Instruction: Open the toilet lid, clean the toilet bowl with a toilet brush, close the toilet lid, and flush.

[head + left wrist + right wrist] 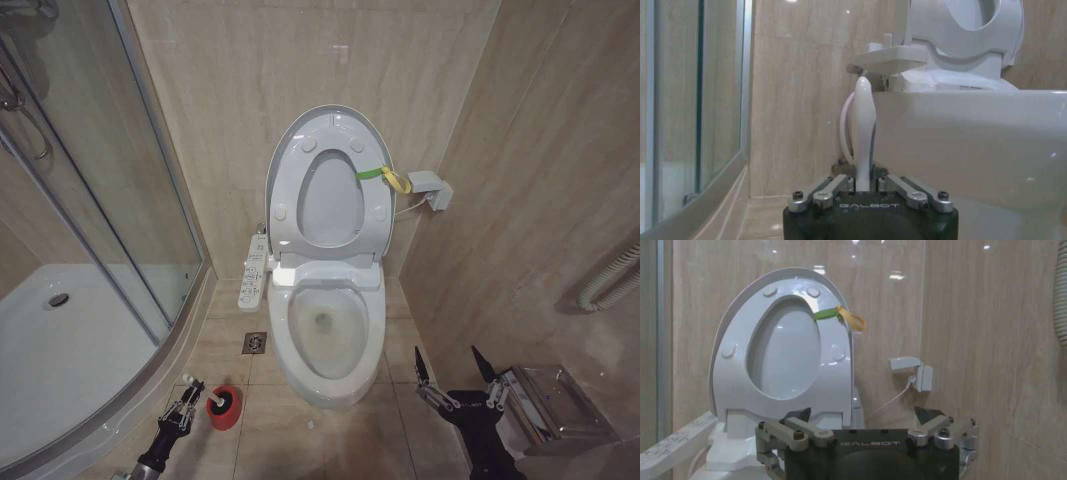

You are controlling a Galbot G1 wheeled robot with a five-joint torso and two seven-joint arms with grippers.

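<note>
With the toilet lid (330, 125) raised, the left gripper (186, 402) at seven o'clock clamps the toilet brush (861, 135); the right gripper (455, 378) at five o'clock has its fingers spread.

The toilet lid (335, 122) is plain white, and the seat (328, 200) is white with a green-yellow tag (384, 176). The toilet bowl (330, 335) is white ceramic. The toilet brush (861, 131) has a white handle, and its holder (223, 407) is red. The wall tiles (220, 90) are beige with soft veins. Both grippers are black and silver: left (181, 403), right (454, 373).
</note>
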